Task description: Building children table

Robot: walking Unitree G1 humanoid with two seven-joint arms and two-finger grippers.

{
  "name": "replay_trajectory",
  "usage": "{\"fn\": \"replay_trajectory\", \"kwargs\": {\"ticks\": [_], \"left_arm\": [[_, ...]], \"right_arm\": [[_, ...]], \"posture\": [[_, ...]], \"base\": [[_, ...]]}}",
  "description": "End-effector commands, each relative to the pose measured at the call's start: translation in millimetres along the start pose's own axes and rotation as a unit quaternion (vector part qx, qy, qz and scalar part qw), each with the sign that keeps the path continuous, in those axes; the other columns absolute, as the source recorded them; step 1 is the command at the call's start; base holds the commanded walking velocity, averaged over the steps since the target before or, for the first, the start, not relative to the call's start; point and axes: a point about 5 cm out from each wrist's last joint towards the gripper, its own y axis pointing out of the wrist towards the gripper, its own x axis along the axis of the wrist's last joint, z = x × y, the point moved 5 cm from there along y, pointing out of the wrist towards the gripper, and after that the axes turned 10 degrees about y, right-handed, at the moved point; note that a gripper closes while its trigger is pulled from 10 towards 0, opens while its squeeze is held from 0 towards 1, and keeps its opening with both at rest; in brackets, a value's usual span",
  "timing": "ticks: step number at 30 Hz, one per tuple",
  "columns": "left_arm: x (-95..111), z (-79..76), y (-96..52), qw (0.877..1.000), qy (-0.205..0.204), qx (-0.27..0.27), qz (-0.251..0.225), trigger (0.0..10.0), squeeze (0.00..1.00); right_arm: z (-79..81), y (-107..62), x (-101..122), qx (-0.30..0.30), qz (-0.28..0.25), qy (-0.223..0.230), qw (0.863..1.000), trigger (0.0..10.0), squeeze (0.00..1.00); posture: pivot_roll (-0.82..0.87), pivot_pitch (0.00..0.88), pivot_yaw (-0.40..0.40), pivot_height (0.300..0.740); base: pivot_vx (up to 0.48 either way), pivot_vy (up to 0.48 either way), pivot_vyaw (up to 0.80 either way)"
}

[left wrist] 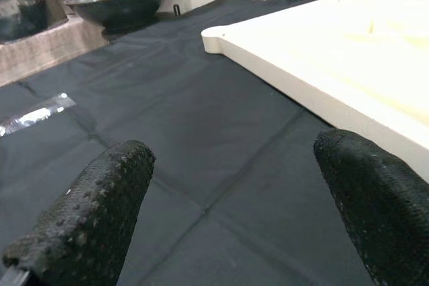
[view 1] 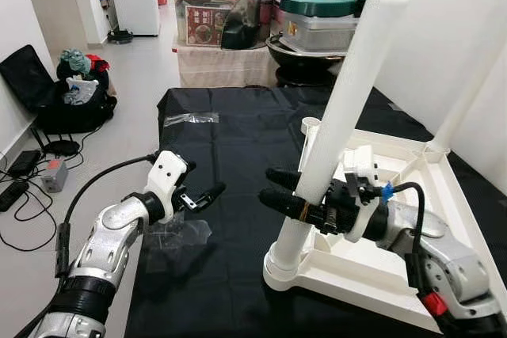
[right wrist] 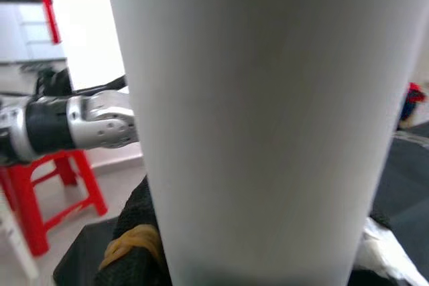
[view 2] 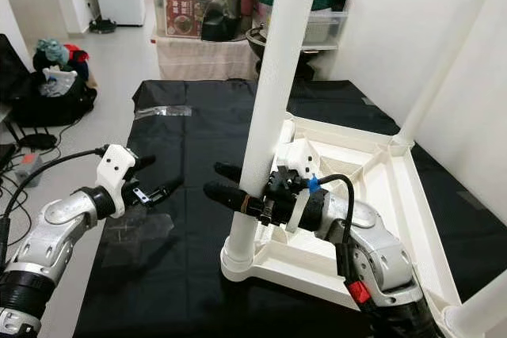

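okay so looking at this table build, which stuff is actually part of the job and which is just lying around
Part of the job:
- upside-down white tabletop
- white leg standing in its near corner socket, right gripper shut on it
- far leg already fitted
- left gripper, open, over the black cloth

Lying about:
- clear plastic wrap
- storage bins
- black bag

Both arms are silver metal with black joint rings and white wrist housings. The left arm (view 1: 111, 239) trails a black cable; the right arm (view 1: 444, 255) carries a blue clip and a red tab. The fingers (left wrist: 87, 216) are black with a pebbled texture.
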Motion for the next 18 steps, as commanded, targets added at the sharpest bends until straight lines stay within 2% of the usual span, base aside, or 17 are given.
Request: {"fn": "replay_trajectory", "kwargs": {"ticks": [1,5,6,11,13,15,18], "left_arm": [[1,-4.0,1.0,1.000,-0.003,-0.007,-0.001,10.0,0.00],[1,-4.3,0.8,1.000,-0.004,-0.007,-0.001,10.0,0.00],[0,-5.2,0.2,1.000,-0.008,-0.010,0.001,10.0,0.00],[0,-5.9,0.3,1.000,-0.010,-0.011,0.001,10.0,0.00],[-1,-6.9,0.3,1.000,-0.011,-0.012,0.002,10.0,0.00],[-1,-6.9,0.3,1.000,-0.011,-0.012,0.002,10.0,0.00],[-2,-9.0,-1.2,1.000,-0.012,-0.013,0.004,10.0,0.00]], "right_arm": [[9.0,7.7,-42,0.036,0.058,0.072,0.995,0.0,0.00],[9.0,8.5,-41,0.043,0.062,0.064,0.995,0.0,0.00],[1.7,10.3,-34,0.062,0.059,0.059,0.995,0.0,0.00],[-5.0,11.5,-28,0.084,0.053,0.061,0.993,0.0,0.00],[-4.4,11.9,-26,0.116,0.055,0.058,0.990,0.0,0.00],[-4.4,11.9,-26,0.116,0.055,0.058,0.990,0.0,0.00],[0.7,15.1,-27,0.163,0.066,0.054,0.983,0.0,0.00]], "posture": [[0.07,0.000,-0.083,0.740],[0.07,0.000,-0.083,0.740],[0.08,0.000,-0.085,0.740],[0.08,0.000,-0.090,0.740],[0.09,0.000,-0.094,0.740],[0.09,0.000,-0.094,0.740],[0.11,0.000,-0.104,0.740]], "base": [[0.000,0.000,0.00],[0.000,0.000,0.00],[0.000,0.000,0.00],[0.000,0.000,0.00],[0.000,0.000,0.00],[0.000,0.000,0.00],[0.000,0.000,0.00]]}}
